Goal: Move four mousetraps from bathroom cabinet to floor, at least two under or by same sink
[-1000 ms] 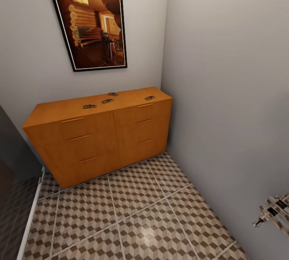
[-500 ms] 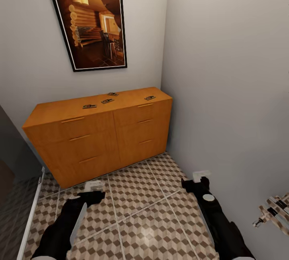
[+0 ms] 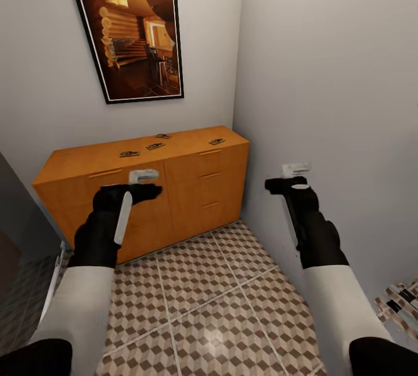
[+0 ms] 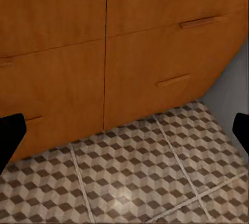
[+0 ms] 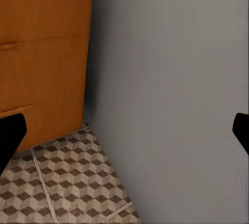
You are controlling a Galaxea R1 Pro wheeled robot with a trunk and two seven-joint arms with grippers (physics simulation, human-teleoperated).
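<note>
Several mousetraps lie on top of the orange-brown cabinet (image 3: 174, 190): one (image 3: 129, 154) at left, two (image 3: 155, 146) (image 3: 163, 136) near the middle, one (image 3: 216, 141) at right. My left gripper (image 3: 143, 177) hovers in front of the cabinet's upper drawers, below the traps. My right gripper (image 3: 295, 170) hangs to the right of the cabinet, close to the grey wall. Both are open and empty, their black fingertips (image 4: 10, 136) (image 5: 10, 136) at the edges of the wrist views. The cube-patterned bathroom floor (image 3: 197, 306) spreads below. The sink is out of view.
A framed picture (image 3: 130, 28) hangs above the cabinet. A grey wall (image 3: 337, 103) runs close along the right. A white threshold strip (image 3: 49, 300) and a darker area (image 3: 17, 237) border the left. A small patterned object (image 3: 400, 300) shows at lower right.
Both arms have come into view and risen from floor height to in front of the cabinet. The mousetraps and the camera have not moved.
</note>
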